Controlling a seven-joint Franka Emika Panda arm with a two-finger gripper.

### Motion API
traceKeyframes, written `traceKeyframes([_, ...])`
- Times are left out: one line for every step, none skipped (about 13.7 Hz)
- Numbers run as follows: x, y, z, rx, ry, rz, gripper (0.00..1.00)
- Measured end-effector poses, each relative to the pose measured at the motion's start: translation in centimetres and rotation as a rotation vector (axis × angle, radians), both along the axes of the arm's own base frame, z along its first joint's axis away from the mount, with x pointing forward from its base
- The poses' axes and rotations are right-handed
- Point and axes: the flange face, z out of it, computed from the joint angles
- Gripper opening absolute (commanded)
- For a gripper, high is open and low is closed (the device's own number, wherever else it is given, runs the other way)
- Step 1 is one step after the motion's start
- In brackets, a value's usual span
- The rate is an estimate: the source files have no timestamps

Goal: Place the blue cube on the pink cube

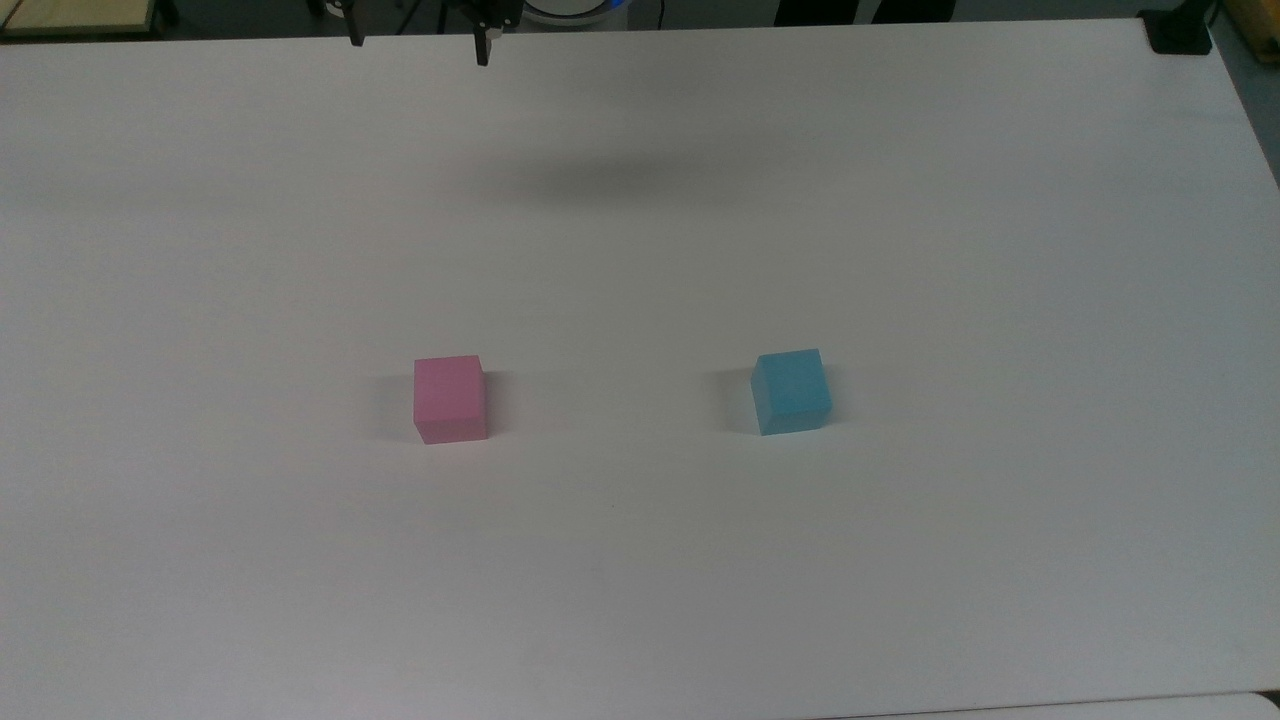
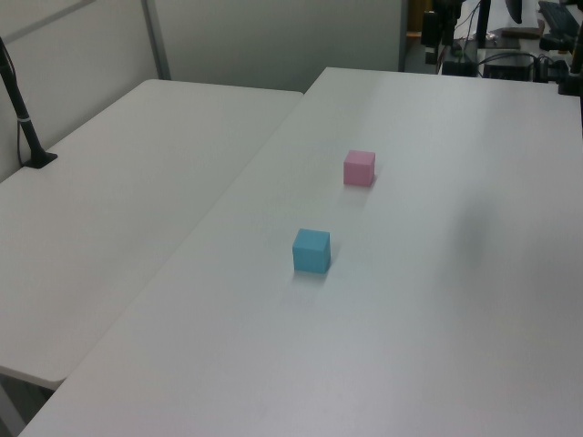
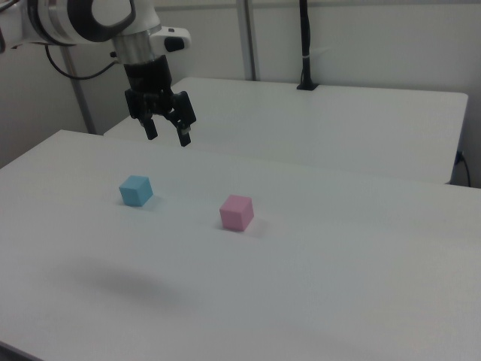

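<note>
The task was not yet begun: the blue cube sat on the counter well apart from the pink cube, at the top view's right, while the gripper hung high with fingers wide and empty.

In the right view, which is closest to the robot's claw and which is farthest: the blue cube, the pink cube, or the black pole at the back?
Measured from the gripper, raised above the table:
1. Blue cube, below it, toward the right view's left.
2. Pink cube, further toward the right view's right.
3. Black pole, standing on the far table behind.
</note>
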Motion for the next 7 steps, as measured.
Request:
traceKeyframes([0.01,0.00,-0.02,0.000,0.000,0.000,1.00])
traceKeyframes([0.06,0.16,-0.11,0.016,0.001,0.000,1.00])
traceKeyframes([0.11,0.25,-0.22,0.024,0.002,0.000,1.00])
traceKeyframes([0.16,0.28,-0.32,0.027,0.004,0.000,1.00])
traceKeyframes([0.21,0.33,-0.40,0.027,0.005,0.001,1.00])
traceKeyframes([0.23,0.42,-0.42,0.027,0.006,0.002,1.00])
traceKeyframes([0.23,0.51,-0.40,0.027,0.005,0.004,1.00])
